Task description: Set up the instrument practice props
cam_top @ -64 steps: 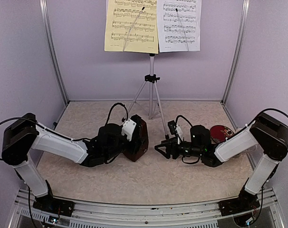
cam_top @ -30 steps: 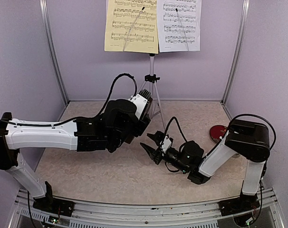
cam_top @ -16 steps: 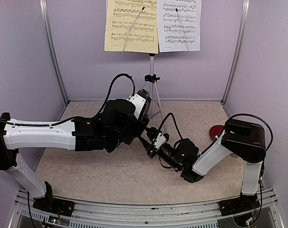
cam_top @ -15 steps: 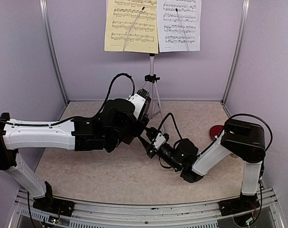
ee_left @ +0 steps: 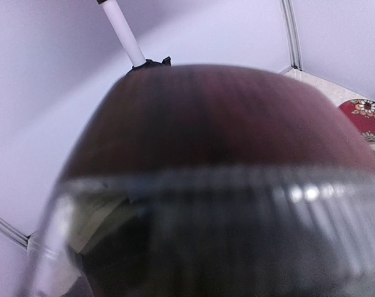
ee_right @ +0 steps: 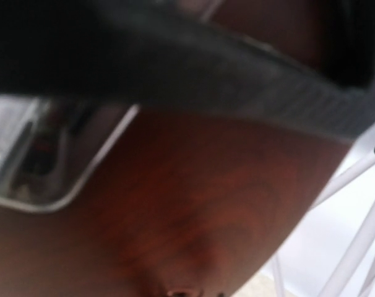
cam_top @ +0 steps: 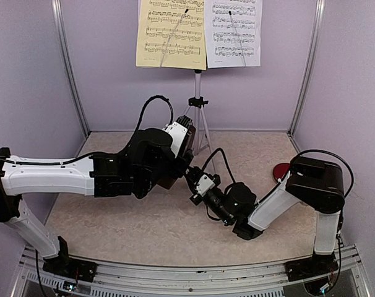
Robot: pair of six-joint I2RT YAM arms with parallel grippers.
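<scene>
Top external view: we see both arms stretched toward the middle of the table [cam_top: 144, 232], meeting just in front of the stand's legs.
Stand: the music stand [cam_top: 197, 102] is upright at the back on its tripod, with its desk at the top edge of the view.
Sheets: the yellow sheet [cam_top: 171, 34] sits on the left of the desk. The white sheet [cam_top: 236, 31] sits just beside it on the right. Each has a thin wire across it.
Held prop: the metronome [ee_left: 218, 124] is at the tip of our left arm. It is so near the left wrist camera that its brown wood fills the view, with a clear ribbed band across the bottom. The stand's white pole shows behind it.
Left side: our left claw [cam_top: 184, 154] is closed on the metronome, as best we read it from above.
Right side: our right claw [cam_top: 190, 176] has its tip at the metronome, just below our left wrist. It stands slightly open and is closing.
Right wrist view: brown wood grain shows up close, with a rounded clear window on the left. One dark finger [ee_right: 175, 31] is blurred across the top, and white tripod legs show at the right edge.
Off to the side: the red dish [cam_top: 280, 170] lies by the right wall, well apart from both claws.
</scene>
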